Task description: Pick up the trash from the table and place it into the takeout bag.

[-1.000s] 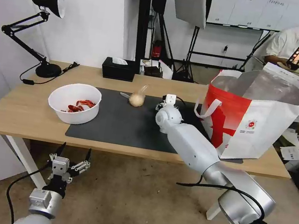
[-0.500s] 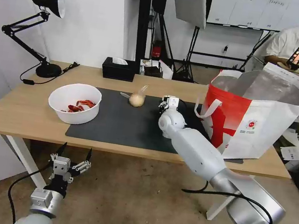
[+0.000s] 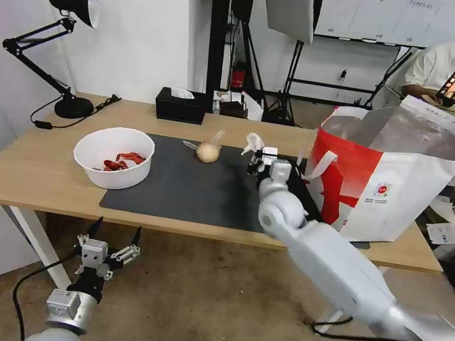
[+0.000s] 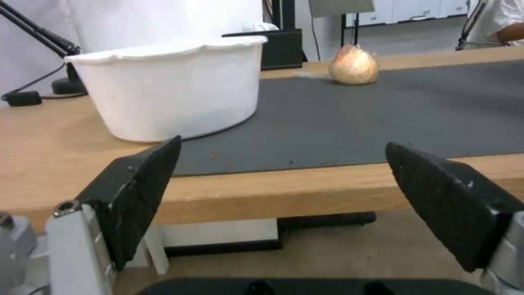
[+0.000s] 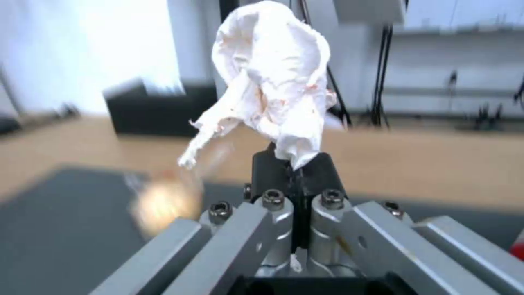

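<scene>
My right gripper [image 3: 259,153] is shut on a crumpled white tissue [image 3: 253,141], held above the dark mat just left of the takeout bag [image 3: 391,178]. In the right wrist view the tissue [image 5: 273,86] sticks up from the closed black fingers [image 5: 317,176]. A white bowl with red scraps [image 3: 113,156] sits at the mat's left end on the table [image 3: 39,171]. A clear bag with a beige lump [image 3: 208,150] lies at the mat's far edge. My left gripper [image 3: 114,233] is held open in front of the table's front edge, facing the bowl [image 4: 169,86] and the lump [image 4: 353,65].
A black desk lamp [image 3: 64,43] stands at the table's back left, and a black tissue box [image 3: 180,106] sits at the back edge. The takeout bag stands open-topped at the right end. Stands and cables crowd the floor behind the table.
My right gripper has lifted off the mat with the tissue and shifted right toward the takeout bag. The left arm has stayed where it was.
</scene>
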Tool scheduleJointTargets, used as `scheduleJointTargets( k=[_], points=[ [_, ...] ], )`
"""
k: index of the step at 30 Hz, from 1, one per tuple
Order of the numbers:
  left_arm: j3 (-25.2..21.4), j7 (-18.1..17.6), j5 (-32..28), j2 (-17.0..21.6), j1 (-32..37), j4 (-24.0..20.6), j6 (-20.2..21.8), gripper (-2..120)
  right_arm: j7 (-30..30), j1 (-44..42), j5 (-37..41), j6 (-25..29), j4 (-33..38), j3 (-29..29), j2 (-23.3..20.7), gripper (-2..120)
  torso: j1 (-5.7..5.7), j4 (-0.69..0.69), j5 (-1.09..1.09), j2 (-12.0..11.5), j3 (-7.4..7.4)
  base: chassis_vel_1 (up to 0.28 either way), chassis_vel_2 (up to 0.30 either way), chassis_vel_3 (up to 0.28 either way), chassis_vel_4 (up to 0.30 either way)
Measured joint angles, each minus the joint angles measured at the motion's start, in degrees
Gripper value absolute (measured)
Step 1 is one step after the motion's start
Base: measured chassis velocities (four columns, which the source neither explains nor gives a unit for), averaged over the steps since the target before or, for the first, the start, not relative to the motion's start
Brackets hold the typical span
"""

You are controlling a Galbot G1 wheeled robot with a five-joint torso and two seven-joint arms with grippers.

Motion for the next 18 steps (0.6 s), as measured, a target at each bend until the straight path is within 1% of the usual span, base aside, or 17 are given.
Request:
scheduleJointTargets(
  k=[2,4,5,7,8,9,10,12,13,15,18],
  points=[
    [0.0,0.0,0.1,0.0,0.3,-0.4,0.0,100,0.0,-0.1,-0.2,0.4,5.4,2.7,-3.2,0,0.0,0.01,-0.01,0.0,0.0,0.0,0.0,0.0,0.0],
    [0.0,0.2,0.2,-0.1,0.5,-0.7,-0.1,100,1.2,1.2,0.5,0.1,8.9,5.1,-6.5,0,0.0,0.0,0.0,0.0,0.0,0.0,0.0,0.0,0.0],
    [0.0,0.2,0.2,-0.1,0.5,-0.7,-0.1,100,1.2,1.2,0.5,0.1,8.9,5.1,-6.5,0,0.0,0.0,0.0,0.0,0.0,0.0,0.0,0.0,0.0],
    [0.2,0.7,0.2,-0.3,0.6,-1.1,-0.5,100,4.9,3.0,2.1,-2.0,11.4,7.4,-9.3,0,0.0,0.0,-0.02,0.0,0.0,0.0,0.0,0.0,0.0],
    [0.3,1.2,0.2,-0.5,0.8,-1.4,-0.8,100,8.8,4.1,2.7,-3.7,12.1,8.5,-10.8,0,0.0,0.0,-0.01,0.0,0.0,0.0,0.0,0.0,0.0],
    [0.3,1.2,0.2,-0.5,0.8,-1.4,-0.8,100,8.8,4.1,2.7,-3.7,12.1,8.5,-10.8,0,0.0,0.0,-0.01,0.0,0.0,0.0,0.0,0.0,0.0],
    [0.4,1.7,0.3,-0.7,1.0,-1.8,-1.0,100,13.3,5.2,3.1,-5.5,12.3,9.6,-11.9,0,0.0,0.0,0.0,0.0,0.0,0.0,0.0,0.0,0.0],
    [0.8,2.1,0.5,-0.9,1.3,-2.1,-1.2,100,20.4,6.2,4.4,-8.6,11.9,11.3,-13.5,0,0.0,0.0,-0.02,0.0,0.0,0.0,0.0,0.0,0.0],
    [0.8,2.1,0.5,-0.9,1.3,-2.1,-1.2,100,20.4,6.2,4.4,-8.6,11.9,11.3,-13.5,0,0.0,0.0,-0.02,0.0,0.0,0.0,0.0,0.0,0.0],
    [1.0,2.3,0.9,-1.2,1.5,-2.2,-1.3,100,23.5,6.0,5.8,-9.9,11.2,12.4,-14.6,0,0.0,0.0,0.0,0.0,0.0,0.0,0.0,0.0,0.0],
    [1.1,2.4,1.0,-1.2,1.8,-2.3,-1.4,100,23.9,4.9,6.9,-10.4,10.7,13.5,-15.3,0,0.0,0.0,0.0,0.0,0.01,0.0,0.0,0.0,0.0]
  ],
)
